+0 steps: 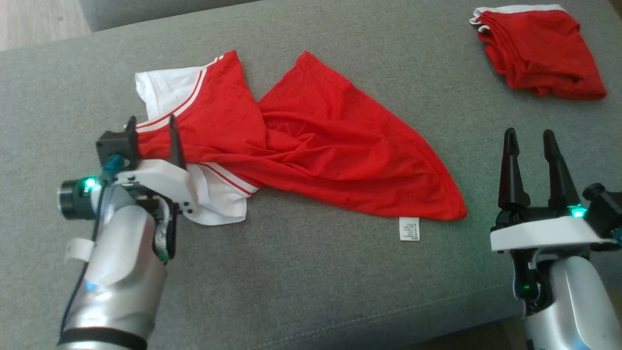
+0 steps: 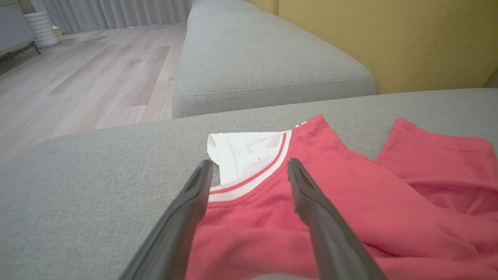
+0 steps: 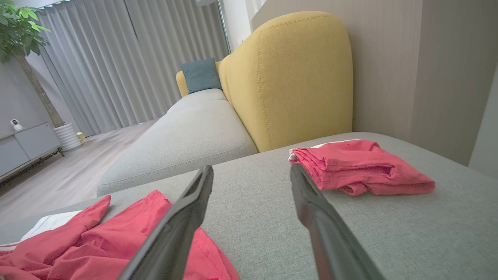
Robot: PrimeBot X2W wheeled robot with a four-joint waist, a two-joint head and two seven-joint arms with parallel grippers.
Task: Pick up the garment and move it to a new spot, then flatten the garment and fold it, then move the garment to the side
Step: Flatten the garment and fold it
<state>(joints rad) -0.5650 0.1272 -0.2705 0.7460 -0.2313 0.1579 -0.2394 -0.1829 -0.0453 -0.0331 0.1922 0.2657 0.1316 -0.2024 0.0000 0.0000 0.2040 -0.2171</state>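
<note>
Red garment (image 1: 316,146) lies spread but rumpled on the grey sofa seat (image 1: 291,282), approx. mid-seat, twisted w/ creases thru the middle; white sleeves w/ red stripes sit at its left end, a white care label (image 1: 409,228) sticks out from the hem at the near edge; L jaws are released, the two dark fingers (image 1: 174,141) standing apart over the striped sleeve end, red cloth lying btwn them and nothing pinched; left wrist view shows the same, fingers (image 2: 186,217) splayed either side of the garment (image 2: 350,202), tips by the white-and-red trim, grey seat to the left; R jaws also released, fingers (image 1: 510,165) wide apart and pointing up the head view, over bare seat near the front right, well apart from the garment's pointed hem corner; right wrist view has the garment (image 3: 78,241) at lower left, beside one finger (image 3: 183,217); a 2nd red garment (image 1: 539,53), folded into a loose bundle w/ white trim, rests at the far right corner of the seat, apart from the first; yellow backrest (image 3: 288,77) rises behind it; wood floor (image 2: 78,77) and grey curtains (image 3: 116,58) beyond.
</note>
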